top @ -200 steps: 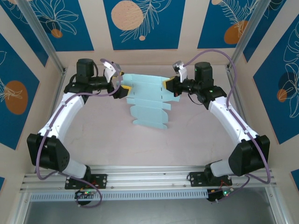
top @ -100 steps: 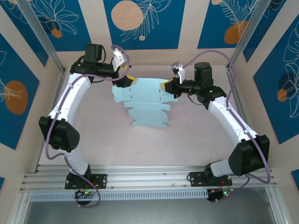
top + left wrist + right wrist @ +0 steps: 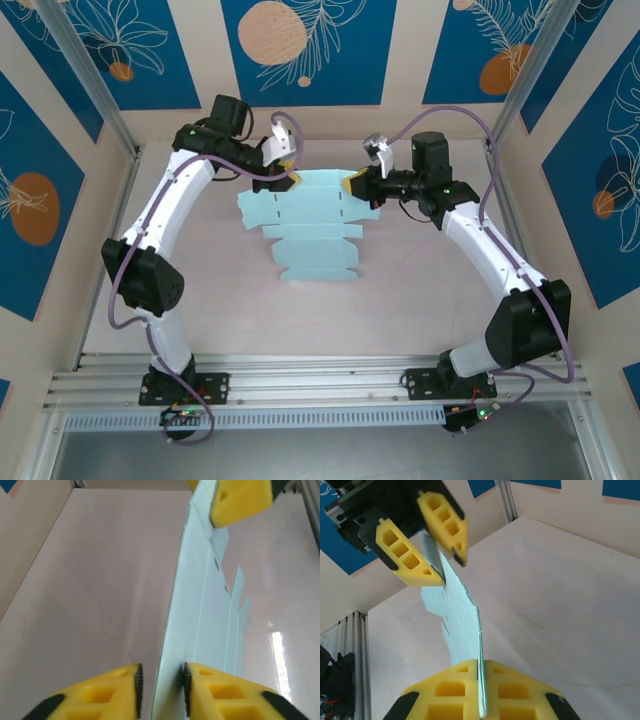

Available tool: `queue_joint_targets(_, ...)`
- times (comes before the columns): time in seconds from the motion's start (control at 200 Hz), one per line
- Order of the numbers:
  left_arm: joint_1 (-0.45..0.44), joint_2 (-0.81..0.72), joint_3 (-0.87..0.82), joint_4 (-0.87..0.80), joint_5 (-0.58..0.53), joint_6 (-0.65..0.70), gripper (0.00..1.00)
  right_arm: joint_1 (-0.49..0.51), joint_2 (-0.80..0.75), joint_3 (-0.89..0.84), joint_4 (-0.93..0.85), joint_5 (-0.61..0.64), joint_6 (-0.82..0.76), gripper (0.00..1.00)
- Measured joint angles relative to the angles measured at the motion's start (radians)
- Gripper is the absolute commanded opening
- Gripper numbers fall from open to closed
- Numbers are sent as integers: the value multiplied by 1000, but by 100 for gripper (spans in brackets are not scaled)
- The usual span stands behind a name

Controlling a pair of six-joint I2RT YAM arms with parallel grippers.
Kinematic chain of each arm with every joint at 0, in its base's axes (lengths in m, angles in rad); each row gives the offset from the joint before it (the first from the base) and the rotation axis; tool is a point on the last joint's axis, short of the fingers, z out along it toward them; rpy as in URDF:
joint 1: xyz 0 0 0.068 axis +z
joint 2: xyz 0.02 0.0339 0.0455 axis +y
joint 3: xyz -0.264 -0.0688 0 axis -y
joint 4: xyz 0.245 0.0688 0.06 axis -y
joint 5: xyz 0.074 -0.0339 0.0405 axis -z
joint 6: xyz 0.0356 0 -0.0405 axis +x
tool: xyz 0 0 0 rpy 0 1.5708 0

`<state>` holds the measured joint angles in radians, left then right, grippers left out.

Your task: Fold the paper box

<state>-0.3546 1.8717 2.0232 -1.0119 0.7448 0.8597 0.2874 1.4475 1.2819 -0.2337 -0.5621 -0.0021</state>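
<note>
Overhead view: the paper box (image 3: pixel 315 235) is a flat, pale-blue cut sheet, not folded. It is held up by its top edge over the far half of the bench (image 3: pixel 420 290), with the flaps trailing toward the near side. Whether the lowest flap touches the bench cannot be told from here. The left gripper (image 3: pixel 288 172) is at the sheet's top left corner and the right gripper (image 3: pixel 352 187) at its top right corner. Jaw gaps are not readable at this angle.

Left wrist view: the yellow fingers (image 3: pixel 100 697) straddle the sheet's edge, narrowed but not clamped. A sliver of space shows on one side, and the card lies close to the other pad.

Right wrist view: the right gripper's fingers (image 3: pixel 445 695) are pressed together on the card edge with no gap. The left gripper is seen head-on here, the sheet lying against its lower finger and clear of the upper one.
</note>
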Motion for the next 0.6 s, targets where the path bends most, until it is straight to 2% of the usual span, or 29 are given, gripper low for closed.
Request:
queue_joint_targets(0.15,-16,0,1,-24,-23,17,8,-4,11,8,-3,22,0,0)
queue_joint_targets(0.325,-32,0,1,-24,-51,12,0,-6,16,8,-2,50,1,0)
queue_joint_targets(0.38,-36,0,-3,-8,-63,10,0,-6,16,8,-2,66,2,10)
queue_joint_targets(0.445,-45,-7,-29,32,-79,4,0,-6,16,8,-6,90,7,16)
queue_joint_targets(0.53,-63,-30,-89,102,-114,2,0,-10,16,7,-28,129,29,44)
queue_joint_targets(0.6,-79,-56,-158,158,-153,-2,0,-16,16,6,-32,155,48,59)
